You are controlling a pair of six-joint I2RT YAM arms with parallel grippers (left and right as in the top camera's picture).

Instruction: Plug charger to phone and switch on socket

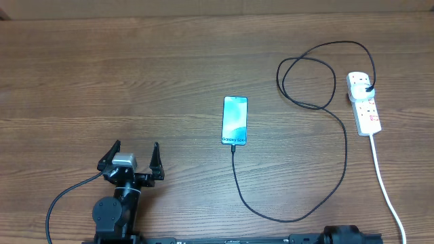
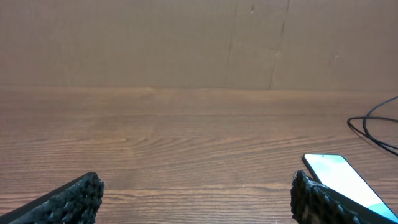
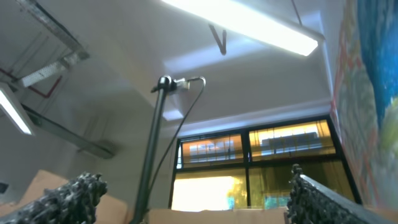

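Socket: we find the socket [image 1: 364,103] by the worktop's right edge, toward the far side, long axis running far to near, with the charger [image 1: 346,150] plug in its far outlet
Phone: the phone [image 1: 234,120] lies mid-worktop, cable tip touching its near end
Left claw: the left gripper [image 1: 134,149] is open and empty near the near-left corner, well apart from the socket
Right claw: the right gripper [image 3: 193,190] is spread open, facing the ceiling; we judge its arm nearer the switch
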